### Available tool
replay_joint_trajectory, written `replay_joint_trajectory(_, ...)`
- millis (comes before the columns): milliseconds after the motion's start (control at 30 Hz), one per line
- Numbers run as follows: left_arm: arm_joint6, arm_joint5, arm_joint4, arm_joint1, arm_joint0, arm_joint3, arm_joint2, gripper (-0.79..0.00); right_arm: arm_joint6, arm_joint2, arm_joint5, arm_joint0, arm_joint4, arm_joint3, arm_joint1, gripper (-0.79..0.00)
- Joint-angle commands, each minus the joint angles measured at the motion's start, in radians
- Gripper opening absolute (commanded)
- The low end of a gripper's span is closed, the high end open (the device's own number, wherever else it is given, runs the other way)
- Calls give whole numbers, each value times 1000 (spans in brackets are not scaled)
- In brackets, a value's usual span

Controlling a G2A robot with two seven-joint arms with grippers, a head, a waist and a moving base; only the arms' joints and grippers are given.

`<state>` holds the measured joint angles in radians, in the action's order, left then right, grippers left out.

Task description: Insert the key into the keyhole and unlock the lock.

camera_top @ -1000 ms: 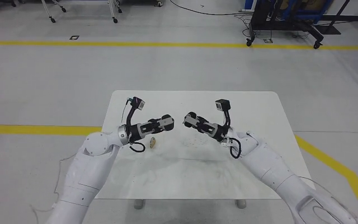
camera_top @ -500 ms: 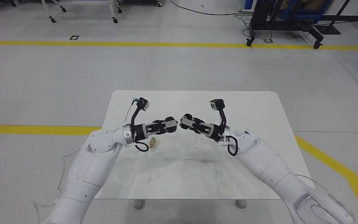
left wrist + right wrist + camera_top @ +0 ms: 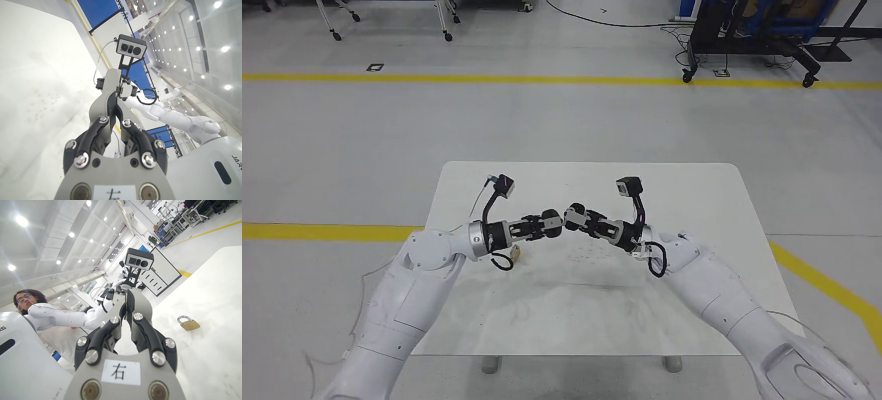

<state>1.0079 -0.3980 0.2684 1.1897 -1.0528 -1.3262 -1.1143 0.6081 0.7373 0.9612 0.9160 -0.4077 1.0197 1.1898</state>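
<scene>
Hazard: left pincer [image 3: 114, 98] and right pincer [image 3: 127, 298] clenched tip to tip above the surface [image 3: 692, 200], right on a thin sliver (seemingly the key [image 3: 123, 306]), lock [image 3: 188, 324] lying by the left arm; 1 mistimed release may drop the key.

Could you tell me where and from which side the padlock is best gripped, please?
Probably the brass body of the padlock, across its two side edges, coming down from above. It lies flat on the table, so only the edges are free, and the thin shackle would let it swing.
</scene>
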Motion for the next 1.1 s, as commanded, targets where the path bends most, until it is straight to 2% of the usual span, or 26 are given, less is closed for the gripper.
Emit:
replay_joint_trajectory(0,0,-1,2,0,2,2,2,-742,-1,3,0,0,1,-5,3,-785)
replay_joint_trajectory(267,0,-8,17,-3,4,17,-4,-653,-3,20,4,0,7,-22,11,-785)
replay_joint_trajectory(533,0,-10,9,-4,8,17,6,-619,10,27,-6,-3,12,-24,21,-785)
replay_joint_trajectory(733,-39,-13,-63,-4,12,-3,21,-600,6,32,-14,-7,31,-31,28,-785)
replay_joint_trajectory(867,-59,-7,-107,-6,9,-26,27,-619,4,36,-17,-6,37,-32,33,-785)
replay_joint_trajectory(1067,-87,-1,-155,-9,2,-48,29,-705,7,43,-15,-3,40,-37,39,-785)
